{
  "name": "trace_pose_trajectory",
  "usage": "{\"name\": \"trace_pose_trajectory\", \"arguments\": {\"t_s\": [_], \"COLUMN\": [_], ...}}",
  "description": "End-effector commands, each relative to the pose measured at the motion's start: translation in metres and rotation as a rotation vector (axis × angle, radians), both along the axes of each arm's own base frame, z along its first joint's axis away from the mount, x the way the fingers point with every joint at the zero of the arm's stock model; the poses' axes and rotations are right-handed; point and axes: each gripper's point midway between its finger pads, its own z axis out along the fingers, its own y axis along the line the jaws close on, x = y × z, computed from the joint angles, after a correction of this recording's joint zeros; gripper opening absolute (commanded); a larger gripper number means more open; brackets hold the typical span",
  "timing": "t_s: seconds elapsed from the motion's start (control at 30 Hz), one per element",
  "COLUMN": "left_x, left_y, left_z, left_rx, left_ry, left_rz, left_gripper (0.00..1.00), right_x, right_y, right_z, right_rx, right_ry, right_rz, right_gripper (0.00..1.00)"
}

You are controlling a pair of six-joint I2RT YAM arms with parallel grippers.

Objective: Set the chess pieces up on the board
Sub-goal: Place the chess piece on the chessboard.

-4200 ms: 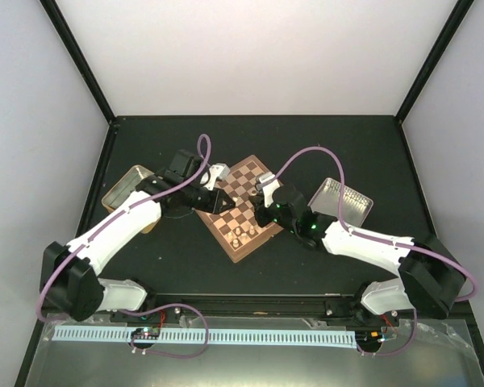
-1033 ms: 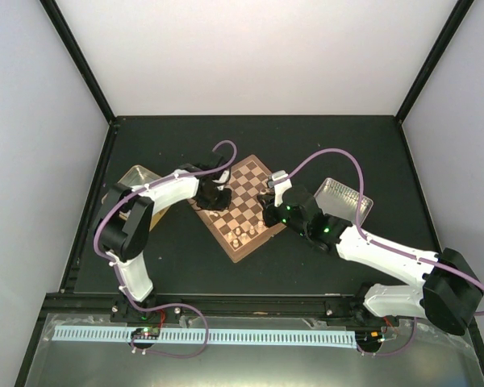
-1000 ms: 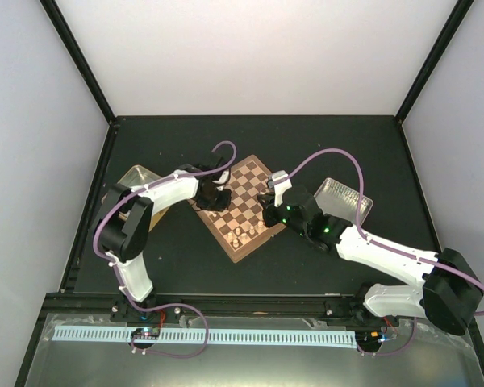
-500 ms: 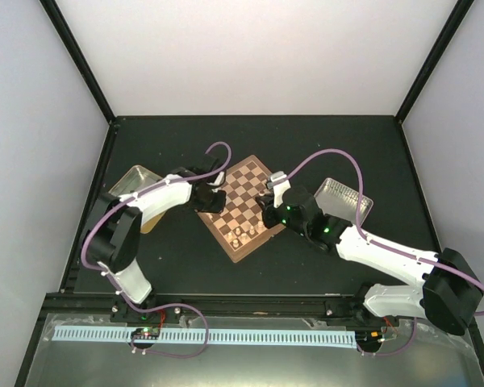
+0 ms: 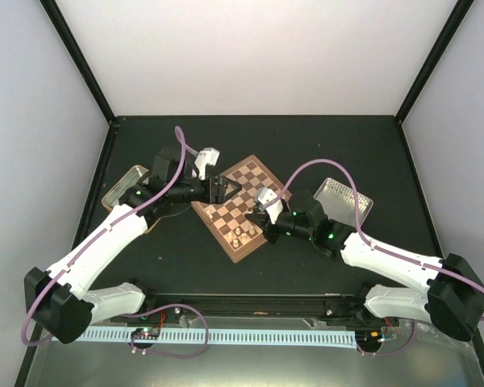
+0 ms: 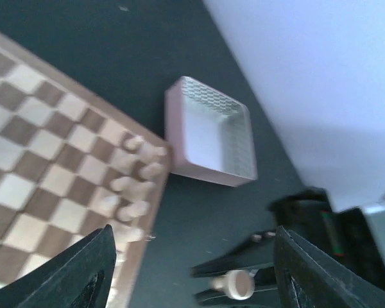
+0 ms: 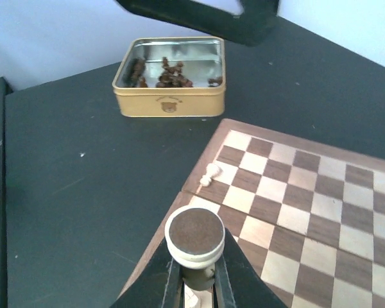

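The board lies turned like a diamond between the arms. Several cream chess pieces stand along its near edge, also seen as chess pieces in the left wrist view. My right gripper hangs over the board's near side, shut on a cream piece whose brown felt base faces the camera. Another cream pawn lies on its side on a pale square by the board's edge. My left gripper hovers above the board's left corner, open and holding nothing.
A gold tin left of the board holds dark pieces. A silver tin sits right of the board, seen as the silver tin in the left wrist view. Pale walls frame the black table.
My left gripper has opened and lifted away from the board's left corner, leaving a cream pawn lying there. My right gripper has shifted slightly left and nearer with its piece.
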Motion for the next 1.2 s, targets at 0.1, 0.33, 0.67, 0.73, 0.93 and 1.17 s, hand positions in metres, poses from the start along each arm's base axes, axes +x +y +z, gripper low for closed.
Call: {"name": "trace_pose_trajectory", "arguments": {"t_s": [0.1,0.33,0.67,0.73,0.93,1.17], "left_x": [-0.042,-0.054,-0.057,-0.057,-0.056,-0.055], "left_y": [-0.032,-0.032,-0.029,-0.029,-0.030,-0.028], "left_z": [0.015,0.005,-0.012,-0.015,-0.013,-0.017], "left_rx": [-0.194,-0.189,-0.144,-0.139,-0.140,-0.120], "left_ry": [0.085,0.107,0.136,0.147,0.141,0.140], "left_rz": [-0.272,-0.324,-0.327,-0.330,-0.334,-0.327], "left_gripper": [0.71,0.68,0.37,0.27,0.15,0.35], "right_x": [-0.011,-0.001,0.008,0.010,0.014,0.015], "right_y": [0.021,0.029,0.030,0.029,0.028,0.027], "right_z": [0.034,0.033,0.032,0.033,0.029,0.025], "right_rx": [0.031,-0.021,-0.052,-0.056,-0.075,-0.090], "right_ry": [-0.155,-0.139,-0.132,-0.132,-0.102,-0.088], "right_rz": [0.186,0.179,0.146,0.133,0.107,0.101], "right_gripper": [0.09,0.11,0.12,0.12,0.13,0.12]}}
